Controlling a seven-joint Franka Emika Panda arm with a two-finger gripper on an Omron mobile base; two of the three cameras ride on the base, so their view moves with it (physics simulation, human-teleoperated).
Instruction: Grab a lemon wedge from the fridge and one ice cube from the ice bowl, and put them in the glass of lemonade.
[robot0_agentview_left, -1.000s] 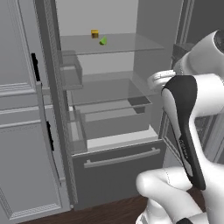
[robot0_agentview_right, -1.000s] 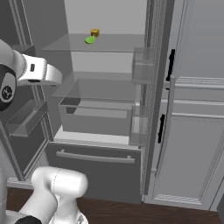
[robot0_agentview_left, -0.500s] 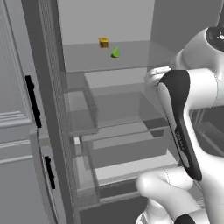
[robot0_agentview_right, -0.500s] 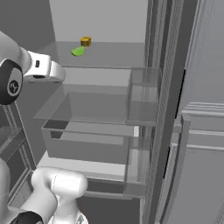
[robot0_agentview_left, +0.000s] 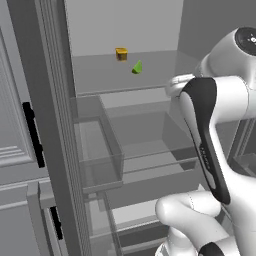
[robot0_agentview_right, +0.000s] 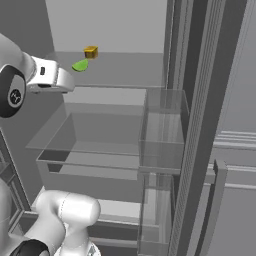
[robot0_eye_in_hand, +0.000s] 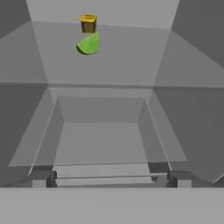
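Lemon wedge (robot0_eye_in_hand: 89, 44) on fridge (robot0_agentview_left: 50, 125) shelf (beside jar (robot0_eye_in_hand: 88, 23))

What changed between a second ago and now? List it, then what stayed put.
The base drove in toward the open fridge, so the whole view shifted and the shelves loom larger. Nothing was taken hold of or let go. The green wedge and small yellow-brown jar stayed side by side on the upper shelf; the fingers stayed open and empty.

Flat even rendered light, faint shadows, no glare (hand view slightly soft), muted greys
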